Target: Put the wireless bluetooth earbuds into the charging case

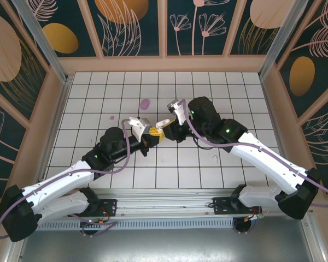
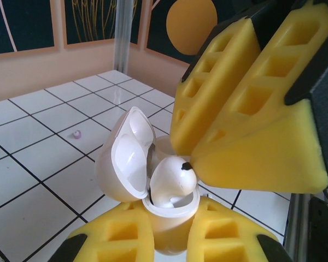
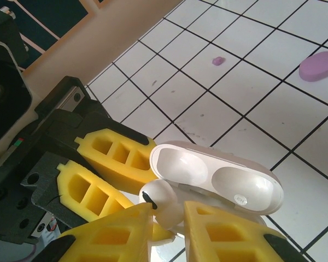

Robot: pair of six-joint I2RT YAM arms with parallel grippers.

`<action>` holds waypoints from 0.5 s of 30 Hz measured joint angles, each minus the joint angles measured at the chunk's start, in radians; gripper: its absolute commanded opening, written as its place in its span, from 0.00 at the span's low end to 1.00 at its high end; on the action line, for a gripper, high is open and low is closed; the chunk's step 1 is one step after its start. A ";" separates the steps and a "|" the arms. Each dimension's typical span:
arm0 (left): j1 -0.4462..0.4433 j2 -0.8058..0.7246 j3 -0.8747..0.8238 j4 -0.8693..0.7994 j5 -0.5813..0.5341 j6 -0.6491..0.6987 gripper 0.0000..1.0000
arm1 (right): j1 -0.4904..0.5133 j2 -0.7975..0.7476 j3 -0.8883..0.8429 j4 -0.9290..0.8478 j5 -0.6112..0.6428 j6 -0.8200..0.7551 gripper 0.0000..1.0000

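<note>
My left gripper (image 1: pixel 149 135) is shut on the body of the white charging case (image 2: pixel 172 232), which it holds off the tiled floor. The case's lid (image 2: pixel 124 158) is swung open. One white earbud (image 2: pixel 172 176) with a black mark sits partly in the case's near socket. My right gripper (image 3: pixel 169 213) is partly open at that earbud (image 3: pixel 163 197), its yellow fingers (image 2: pixel 246 120) reaching down from the upper right in the left wrist view. The lid's two hollows (image 3: pixel 221 174) show empty. In the top view the two grippers meet at the case (image 1: pixel 160 127).
A flat purple oval piece (image 1: pixel 145 103) (image 3: pixel 318 65) lies on the white tiled floor behind the grippers. A small pinkish speck (image 3: pixel 217 61) (image 2: pixel 76 134) lies near it. Wooden walls with dark panels enclose the floor on three sides.
</note>
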 measured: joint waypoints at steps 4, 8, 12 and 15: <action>0.001 0.000 0.000 0.000 0.007 0.000 0.01 | -0.008 0.002 0.000 -0.004 0.003 -0.007 0.26; 0.001 0.000 0.000 -0.001 0.013 0.000 0.01 | -0.010 0.002 0.000 -0.011 0.003 -0.026 0.29; 0.004 0.003 0.000 -0.010 0.014 0.000 0.01 | -0.011 0.010 0.000 -0.012 0.002 -0.043 0.31; 0.005 0.007 0.002 -0.014 0.016 0.000 0.01 | -0.012 0.011 0.000 -0.018 0.003 -0.057 0.32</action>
